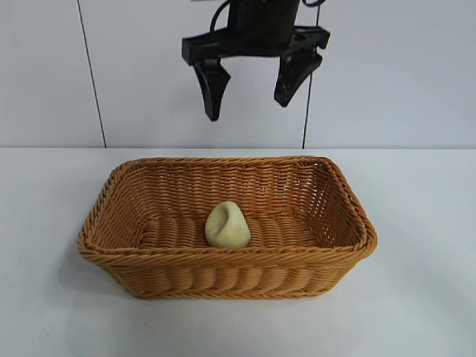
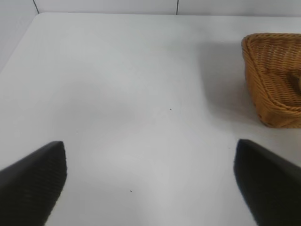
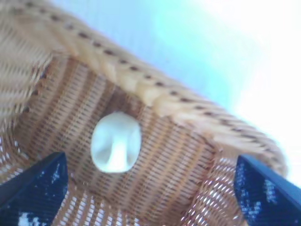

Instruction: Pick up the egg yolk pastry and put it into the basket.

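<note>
One egg yolk pastry (image 1: 227, 224) lies in the basket (image 1: 149, 256), directly below the wide-spread, empty right pincer (image 1: 250, 95).

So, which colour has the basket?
Orange-brown woven wicker, with a braided rim; the basket shows best in the exterior view.

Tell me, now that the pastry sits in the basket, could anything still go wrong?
Little, but two things. The pastry sits on the basket floor, clear of the walls, so a nudge might roll it over, though it should stay inside. The right pincer hangs open right above the basket; if it dipped or swung low while leaving, a finger could catch the braided rim and drag the basket. The left pincer rests open over bare table, well clear.
</note>
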Motion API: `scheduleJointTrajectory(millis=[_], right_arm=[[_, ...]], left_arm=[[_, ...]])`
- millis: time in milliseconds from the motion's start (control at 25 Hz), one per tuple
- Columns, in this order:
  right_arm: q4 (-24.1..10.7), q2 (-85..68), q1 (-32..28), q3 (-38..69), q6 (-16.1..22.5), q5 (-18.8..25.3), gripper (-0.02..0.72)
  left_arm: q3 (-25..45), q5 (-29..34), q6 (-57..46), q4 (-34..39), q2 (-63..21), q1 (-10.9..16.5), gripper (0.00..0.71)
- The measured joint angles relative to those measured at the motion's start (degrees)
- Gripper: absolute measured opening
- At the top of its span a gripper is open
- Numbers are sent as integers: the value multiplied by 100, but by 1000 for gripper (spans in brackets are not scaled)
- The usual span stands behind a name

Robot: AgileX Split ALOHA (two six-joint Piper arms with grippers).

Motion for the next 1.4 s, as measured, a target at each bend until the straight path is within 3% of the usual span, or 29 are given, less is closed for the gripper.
scheduleJointTrajectory(millis=[360, 680, 800, 1000, 1400], right_arm=[[-73, 0, -949, -135, 16, 83, 694], [-153, 0, -2606, -135, 16, 95, 695], [-6, 0, -3150, -135, 16, 95, 695], [176, -119, -3360, 131, -123, 82, 695], [349, -1324, -3322, 2080, -502, 76, 695]], left_arm=[[0, 0, 0, 0, 0, 0, 692], [0, 0, 0, 0, 0, 0, 692], [0, 0, 0, 0, 0, 0, 692], [0, 0, 0, 0, 0, 0, 692], [0, 0, 0, 0, 0, 0, 692]])
